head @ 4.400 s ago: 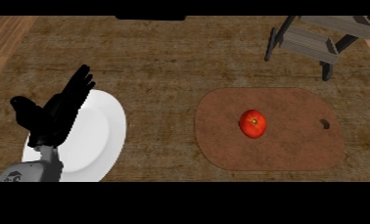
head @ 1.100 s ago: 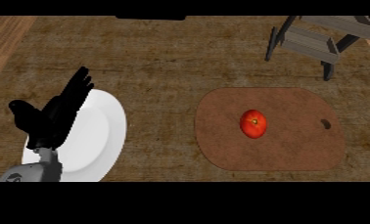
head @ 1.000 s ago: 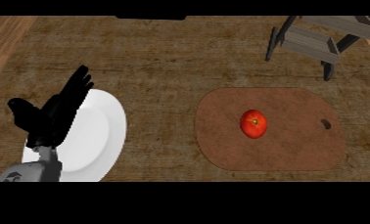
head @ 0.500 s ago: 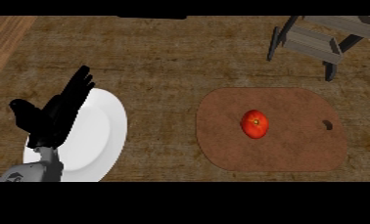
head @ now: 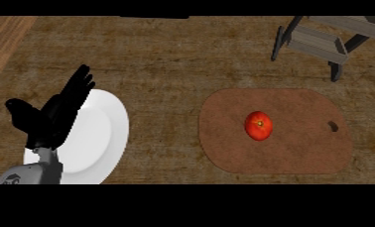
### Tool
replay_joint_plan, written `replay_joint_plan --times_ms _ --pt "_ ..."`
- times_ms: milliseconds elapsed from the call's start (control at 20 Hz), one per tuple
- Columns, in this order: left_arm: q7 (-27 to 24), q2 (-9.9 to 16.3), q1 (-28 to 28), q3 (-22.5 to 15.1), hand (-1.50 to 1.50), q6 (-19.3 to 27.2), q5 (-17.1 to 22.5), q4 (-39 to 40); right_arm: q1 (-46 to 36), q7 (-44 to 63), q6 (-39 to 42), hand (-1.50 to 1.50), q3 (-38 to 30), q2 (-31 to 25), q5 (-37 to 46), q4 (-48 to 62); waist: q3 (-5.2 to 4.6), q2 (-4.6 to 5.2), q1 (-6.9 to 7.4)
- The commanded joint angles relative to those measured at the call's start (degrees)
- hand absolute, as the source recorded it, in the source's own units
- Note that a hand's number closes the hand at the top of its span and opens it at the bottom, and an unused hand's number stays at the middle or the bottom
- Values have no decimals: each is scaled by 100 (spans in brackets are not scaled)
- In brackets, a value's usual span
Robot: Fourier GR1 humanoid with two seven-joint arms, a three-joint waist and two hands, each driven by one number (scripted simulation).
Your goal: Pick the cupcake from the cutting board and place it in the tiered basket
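- A round red object with a small dark spot at its centre (head: 258,125), more like a tomato than a cupcake, lies near the middle of the brown oval wooden cutting board (head: 293,156); nothing touches it
- The grey slatted tiered basket (head: 322,42) stands at the upper right, apart from the board
- The black left hand (head: 53,117) rests over the round white plate (head: 99,141) at lower left, fingers straight and released, grasping nothing
- The right hand is out of view
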Motion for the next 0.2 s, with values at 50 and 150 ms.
replay_joint_plan --times_ms 50,150 --pt "-153 -38 24 -47 0 -4 -64 -4 249 -101 382 -150 -119 -505 -80 87 5 8 20" --pt "-253 -5 197 1 0 -30 -73 17 579 -321 742 -150 -247 -725 -182 226 16 -4 -28"
